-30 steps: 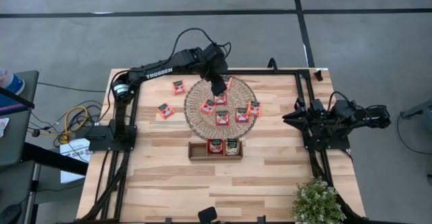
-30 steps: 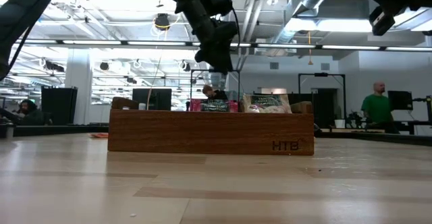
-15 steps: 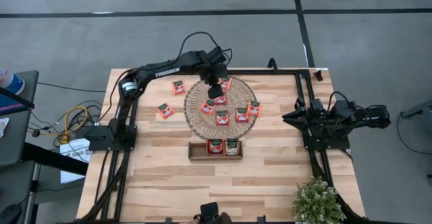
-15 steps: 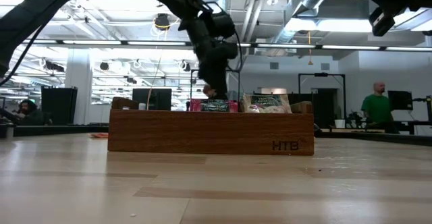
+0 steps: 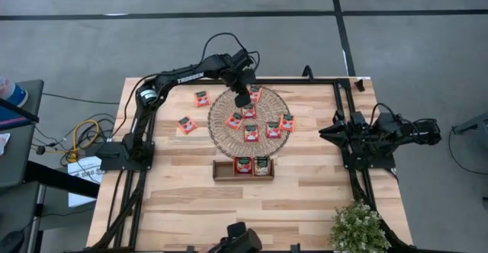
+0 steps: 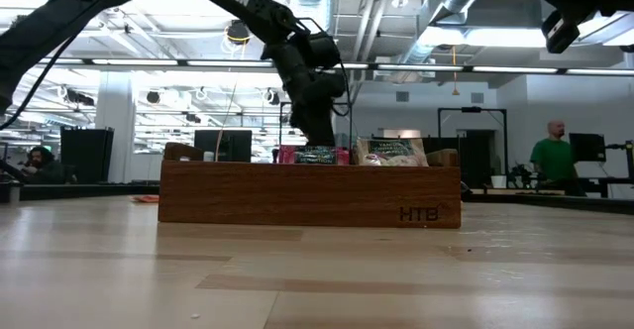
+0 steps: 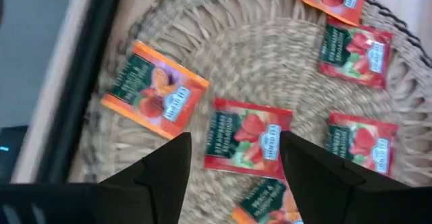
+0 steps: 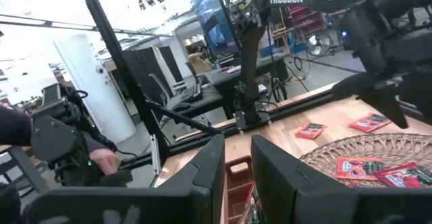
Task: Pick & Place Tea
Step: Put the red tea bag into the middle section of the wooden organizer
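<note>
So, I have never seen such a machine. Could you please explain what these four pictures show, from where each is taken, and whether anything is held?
It is a robot with two dark arms at a wooden table. One picture looks straight down from above, one looks level across the table top, and one comes from a camera on each wrist.

On the table lie a round woven mat with tea sachets on it, two more sachets beside it, and a small wooden tray that already holds two.

The left gripper hangs over the far part of the mat. Its fingers stand open on either side of a red sachet; nothing is held. The right gripper waits at the table's right side, holding nothing.
</note>
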`<act>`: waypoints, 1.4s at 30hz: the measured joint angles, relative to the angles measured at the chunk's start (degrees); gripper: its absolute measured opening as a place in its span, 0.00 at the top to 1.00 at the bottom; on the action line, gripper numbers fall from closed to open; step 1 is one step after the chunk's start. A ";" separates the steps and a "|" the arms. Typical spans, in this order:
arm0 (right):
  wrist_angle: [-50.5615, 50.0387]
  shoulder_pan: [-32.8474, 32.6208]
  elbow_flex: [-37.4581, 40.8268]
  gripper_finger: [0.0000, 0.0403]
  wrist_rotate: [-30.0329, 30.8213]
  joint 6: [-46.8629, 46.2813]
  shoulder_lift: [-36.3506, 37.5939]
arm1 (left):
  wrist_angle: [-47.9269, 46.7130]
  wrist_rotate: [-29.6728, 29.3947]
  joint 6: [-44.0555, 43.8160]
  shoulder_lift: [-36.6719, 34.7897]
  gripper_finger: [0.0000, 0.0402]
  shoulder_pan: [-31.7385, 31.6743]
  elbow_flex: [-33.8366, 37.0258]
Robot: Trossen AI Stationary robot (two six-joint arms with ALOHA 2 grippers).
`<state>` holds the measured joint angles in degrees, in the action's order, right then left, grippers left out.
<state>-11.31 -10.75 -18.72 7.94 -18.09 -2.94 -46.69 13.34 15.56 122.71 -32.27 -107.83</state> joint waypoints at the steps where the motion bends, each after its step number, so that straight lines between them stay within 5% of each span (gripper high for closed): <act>1: 0.00 -0.01 0.00 0.84 0.00 0.00 0.00 | 0.58 0.12 -0.37 0.39 0.46 0.02 0.00; 18: -0.30 0.01 -0.02 0.84 0.02 -0.06 0.00 | 1.81 -3.84 -7.90 6.23 0.46 0.17 0.02; 24: -0.69 0.01 -0.02 0.84 0.02 0.02 0.00 | 0.81 -4.62 -5.99 7.87 0.46 1.26 0.00; 32: -0.66 0.01 -0.04 0.84 0.02 0.04 0.00 | 2.14 -13.64 -0.36 9.14 0.46 3.54 0.02; 42: -0.66 0.01 -0.04 0.84 0.02 0.04 0.00 | 0.85 -13.09 0.71 9.62 0.46 3.56 0.02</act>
<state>-11.97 -10.74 -18.76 7.97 -18.04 -2.94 -45.85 0.25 16.27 132.33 -28.71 -107.81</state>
